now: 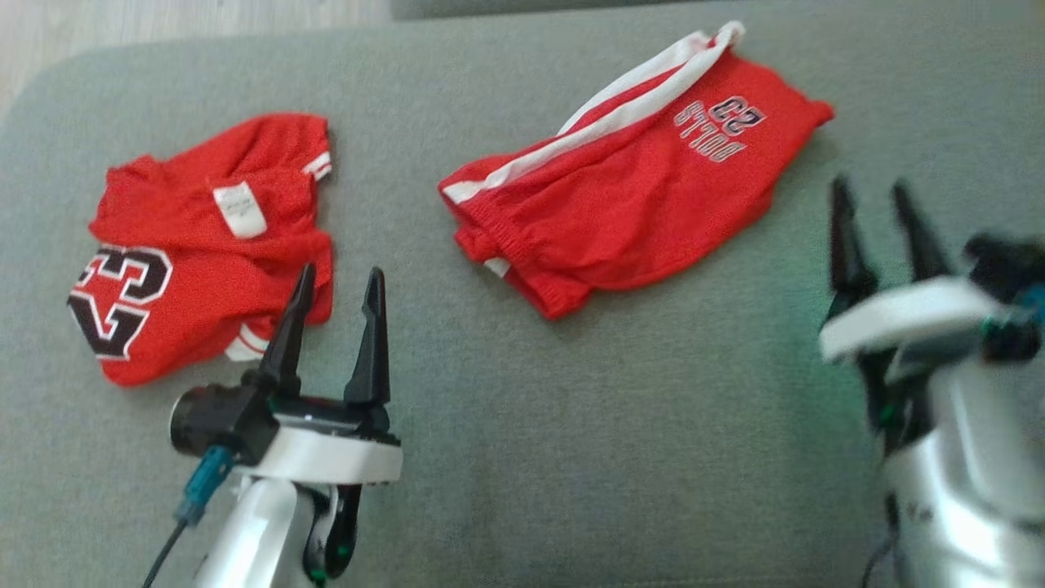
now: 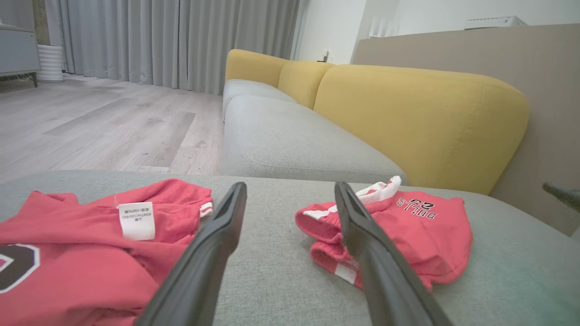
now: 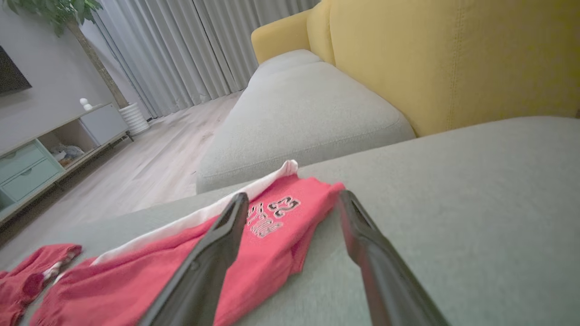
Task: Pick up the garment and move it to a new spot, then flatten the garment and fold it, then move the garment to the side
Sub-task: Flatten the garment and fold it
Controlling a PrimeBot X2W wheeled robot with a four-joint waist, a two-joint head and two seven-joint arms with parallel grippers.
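Note:
Two red garments lie crumpled on the grey cushion [image 1: 571,425]. A jersey [image 1: 204,245] with a black "23" and a white label lies at the left. Shorts [image 1: 629,188] with white side stripes and small lettering lie at the centre right. My left gripper [image 1: 341,273] is open just right of the jersey's lower edge, holding nothing. My right gripper [image 1: 869,188] is open to the right of the shorts, also holding nothing. In the left wrist view the left gripper [image 2: 291,186] points between the jersey [image 2: 81,262] and the shorts [image 2: 421,231]. The right gripper [image 3: 293,195] hovers to the right of the lettered end of the shorts [image 3: 272,244].
Beyond the cushion runs a sofa with grey seats [image 2: 290,136] and yellow backrests [image 2: 421,122]. Wooden floor [image 2: 99,122] and curtains [image 2: 181,40] lie to the far left. A low cabinet [image 3: 41,154] stands by the wall. Bare cushion spreads in front of both garments.

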